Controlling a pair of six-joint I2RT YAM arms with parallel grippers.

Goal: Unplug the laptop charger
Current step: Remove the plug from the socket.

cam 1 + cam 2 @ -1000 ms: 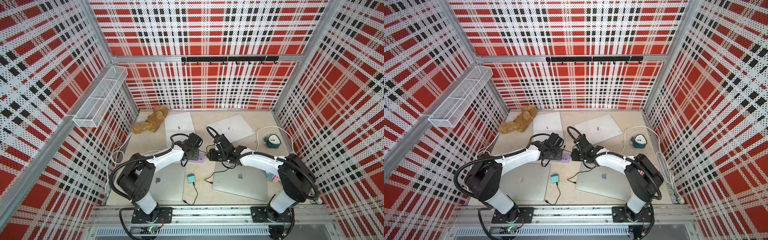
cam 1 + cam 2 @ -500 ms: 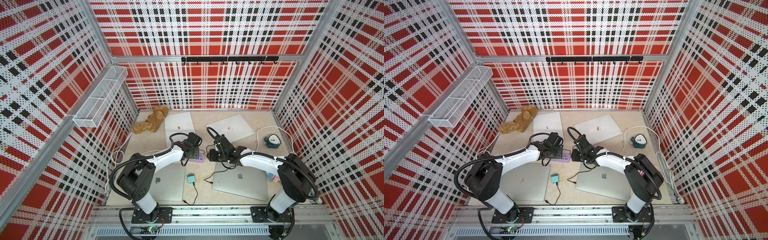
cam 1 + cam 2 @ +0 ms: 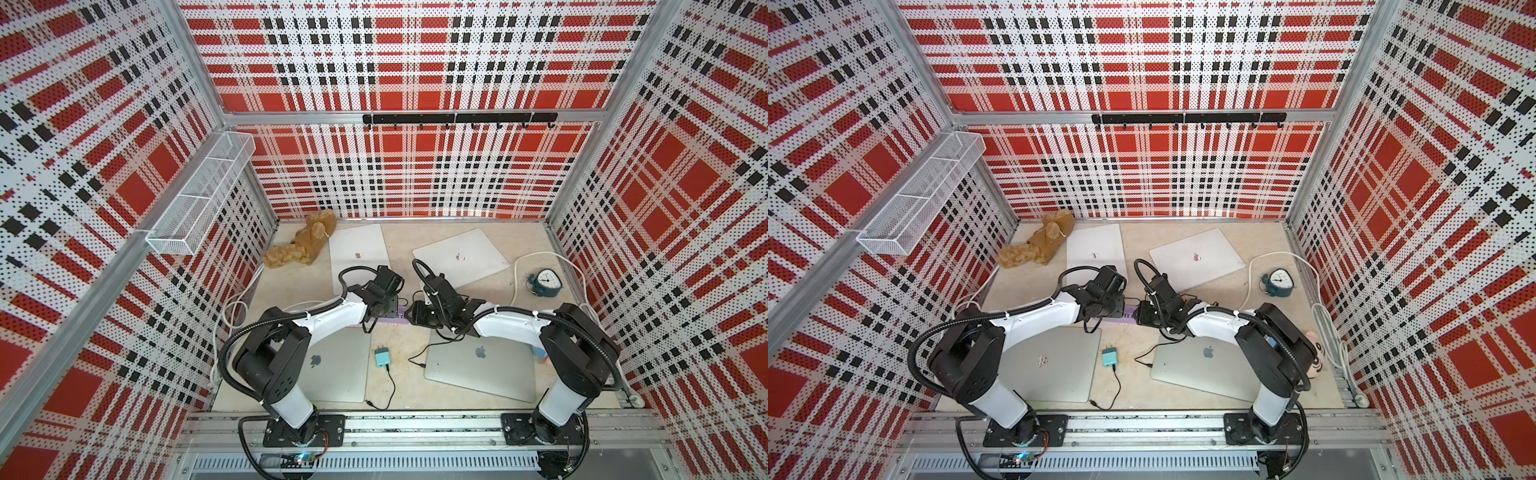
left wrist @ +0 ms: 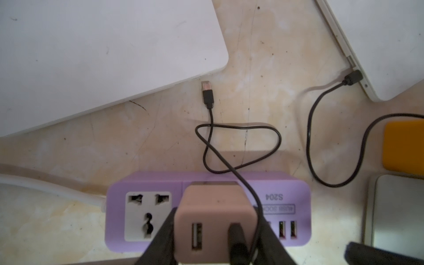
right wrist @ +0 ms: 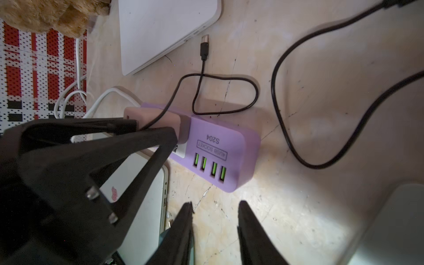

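The laptop charger is a pinkish block plugged upright into a purple power strip. My left gripper is shut on it, one black finger pressed against each side. A thin black cable leaves the charger, loops over the table and ends in a loose plug beside a white laptop. In the right wrist view the same charger sits between the left fingers. My right gripper stands open just off the strip's USB end, with only bare table between its fingers. Both top views show a sliver of the strip between the two grippers.
Several closed laptops lie around: two white ones at the back, two silver ones in front. A teal charger lies between the front ones. A clock and a brown plush toy sit near the walls.
The left jaws have closed in onto the charger's sides. The right jaws have narrowed a little. The left arm has hardly shifted; the right has moved a little left, toward the strip.
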